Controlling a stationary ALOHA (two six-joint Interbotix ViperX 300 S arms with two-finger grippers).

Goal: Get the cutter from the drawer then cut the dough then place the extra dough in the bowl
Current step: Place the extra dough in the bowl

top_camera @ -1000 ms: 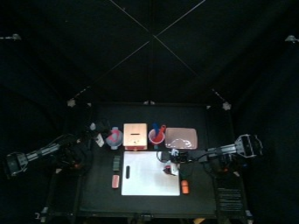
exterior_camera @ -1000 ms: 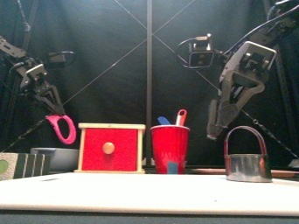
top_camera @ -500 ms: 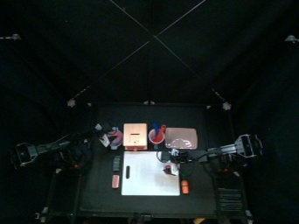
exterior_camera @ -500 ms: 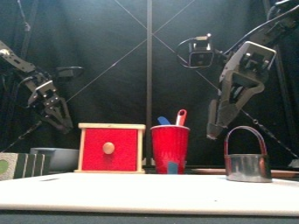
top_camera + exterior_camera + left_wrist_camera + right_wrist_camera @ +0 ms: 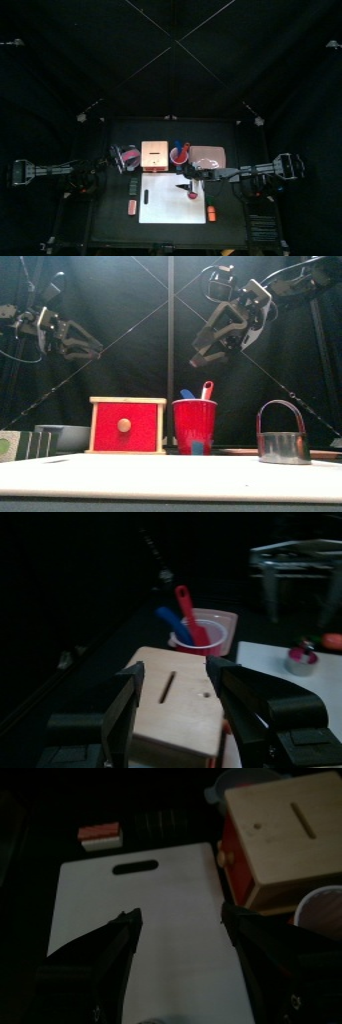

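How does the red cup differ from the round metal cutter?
The red cup is opaque red; the round metal cutter is shiny silver. The cup holds a blue toy knife and a red toy knife; the cutter carries only an arched wire handle. The cup's body is taller than the cutter's. Both stand upright.

The left gripper (image 5: 181,674) and right gripper (image 5: 181,916) have broad dark-grey jaws.

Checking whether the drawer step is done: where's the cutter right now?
In the front view the cutter stands upright and unheld at the right, out of the drawer, just right of the red cup.
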